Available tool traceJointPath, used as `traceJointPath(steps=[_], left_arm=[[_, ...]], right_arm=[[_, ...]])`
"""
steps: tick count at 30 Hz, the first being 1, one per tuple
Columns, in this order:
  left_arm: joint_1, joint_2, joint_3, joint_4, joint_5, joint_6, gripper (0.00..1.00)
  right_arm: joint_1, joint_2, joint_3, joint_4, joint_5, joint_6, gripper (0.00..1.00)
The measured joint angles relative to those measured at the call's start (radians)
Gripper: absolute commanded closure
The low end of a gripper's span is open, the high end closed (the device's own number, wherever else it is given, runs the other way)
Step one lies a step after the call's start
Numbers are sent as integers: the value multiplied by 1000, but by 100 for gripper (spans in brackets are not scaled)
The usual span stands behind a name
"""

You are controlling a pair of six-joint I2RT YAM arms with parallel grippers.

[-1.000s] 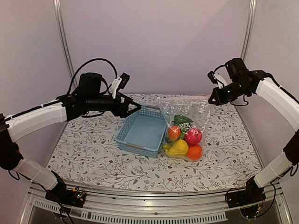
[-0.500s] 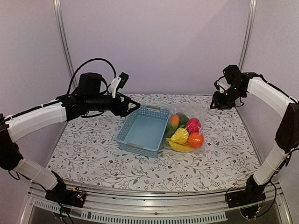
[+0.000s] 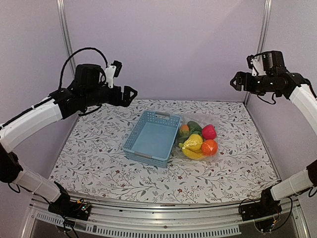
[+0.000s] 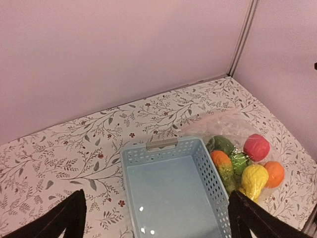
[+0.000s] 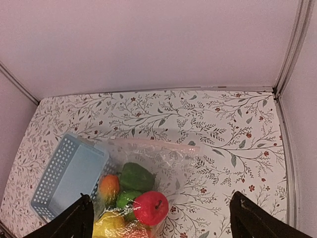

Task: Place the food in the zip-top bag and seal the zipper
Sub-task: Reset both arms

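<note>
Above table (image 3: 99,163), both jaws wide (empty)

The food (image 3: 194,143) looks glossy, the zip-top bag (image 5: 166,151) clear crinkly plastic, the basket (image 3: 151,139) smooth plastic, the table cover (image 3: 94,158) matt.

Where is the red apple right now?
In the top view, the red apple sits inside the clear bag, right of the blue basket, just behind the orange.
</note>
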Motion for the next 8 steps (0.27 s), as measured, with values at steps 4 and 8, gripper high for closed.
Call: traceJointPath(steps=[4,8], left_arm=[[10,-12,73,-57,-81,-17,0],[13,-47,79,-65,-157,-25,0]], right_arm=[[0,-116,-39,95,103,40,1],[0,-175,-80,174,147,50,1]])
